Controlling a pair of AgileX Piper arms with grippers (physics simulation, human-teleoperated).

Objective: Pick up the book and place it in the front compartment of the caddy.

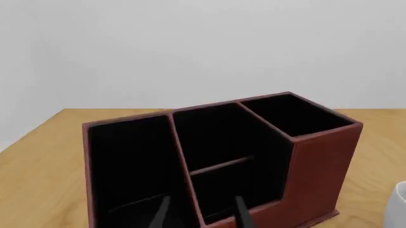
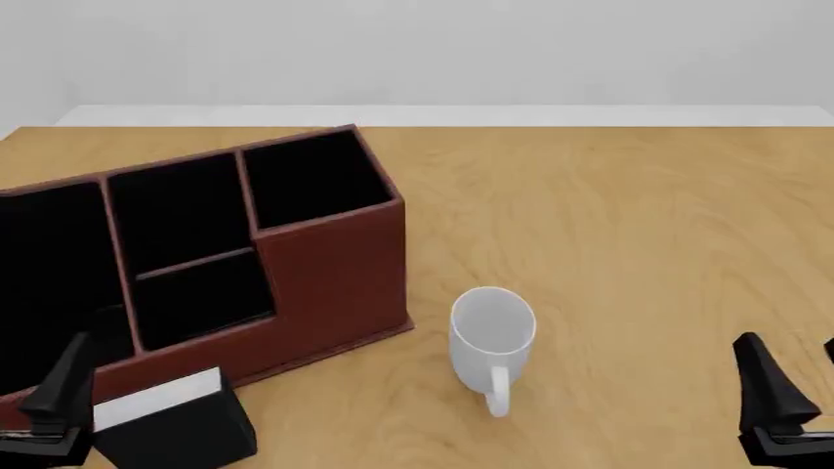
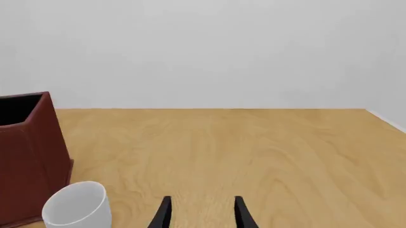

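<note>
The book (image 2: 174, 420), a small black block with a white page edge on top, lies on the table just in front of the caddy (image 2: 332, 264). It is hidden from both wrist views. The reddish-brown caddy (image 1: 323, 166) has black-lined pockets. The front compartment (image 2: 176, 210) (image 1: 216, 135) is the lower-walled middle pocket nearer me, split by a thin reddish partition from a taller-walled pocket behind it. My left gripper (image 2: 33, 391) (image 1: 201, 213) stands open just left of the book, facing the caddy. My right gripper (image 2: 798, 381) (image 3: 201, 213) is open over bare table at the near right.
A white mug (image 2: 493, 327) (image 3: 76, 208) stands upright right of the caddy's near corner, handle toward me. The caddy (image 3: 28, 156) also has a large left pocket (image 2: 46, 264) and a square right pocket (image 2: 312, 176). Bare wooden table (image 2: 626, 244) stretches right of the mug.
</note>
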